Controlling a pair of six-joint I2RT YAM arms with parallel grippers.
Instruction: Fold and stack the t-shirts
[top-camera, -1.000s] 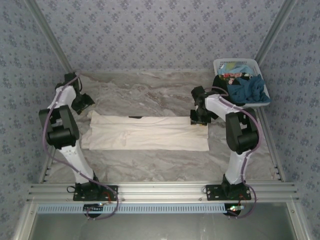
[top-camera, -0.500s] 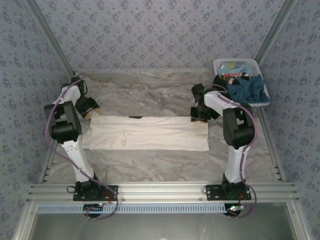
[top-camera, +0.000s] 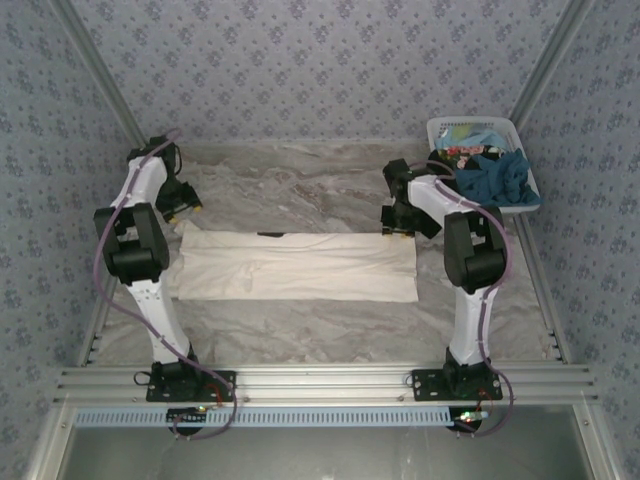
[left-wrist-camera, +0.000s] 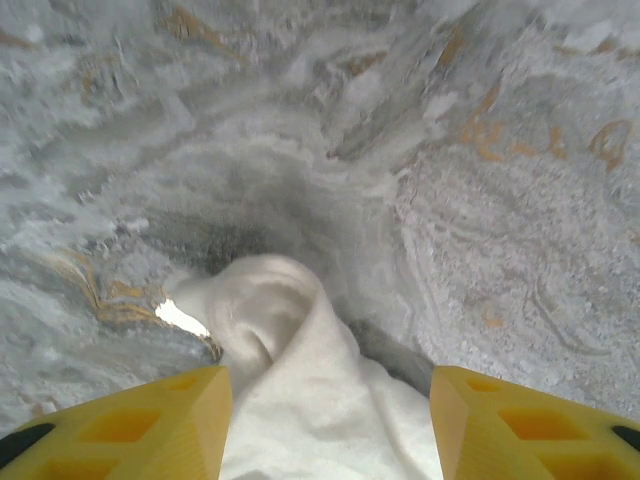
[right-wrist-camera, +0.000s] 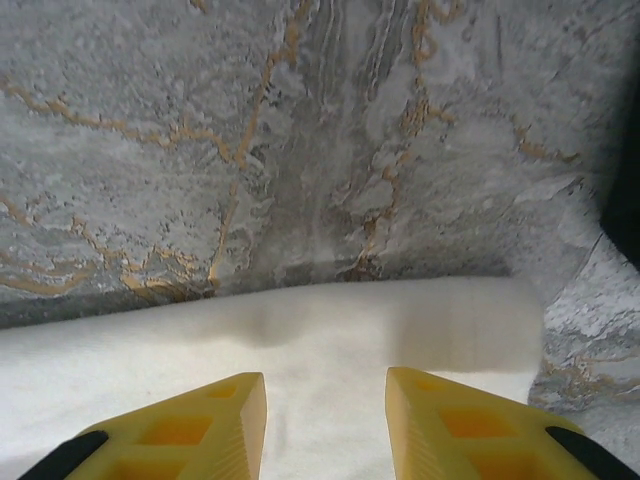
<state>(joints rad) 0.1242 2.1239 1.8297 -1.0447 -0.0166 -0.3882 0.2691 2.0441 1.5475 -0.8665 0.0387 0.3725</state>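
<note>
Left claw (left-wrist-camera: 330, 400) and right claw (right-wrist-camera: 326, 400) are open above the far corners of the white t-shirt (top-camera: 300, 268), flat on the table (top-camera: 300, 185). If one pinches too little cloth, the fold may go crooked.

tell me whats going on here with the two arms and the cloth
The robot is working on an off-white t-shirt, which lies as a long folded band on the marble table. The left gripper is open at its far left corner, the right gripper open at its far right corner. More clothes, one teal-blue, sit in the white basket.
</note>
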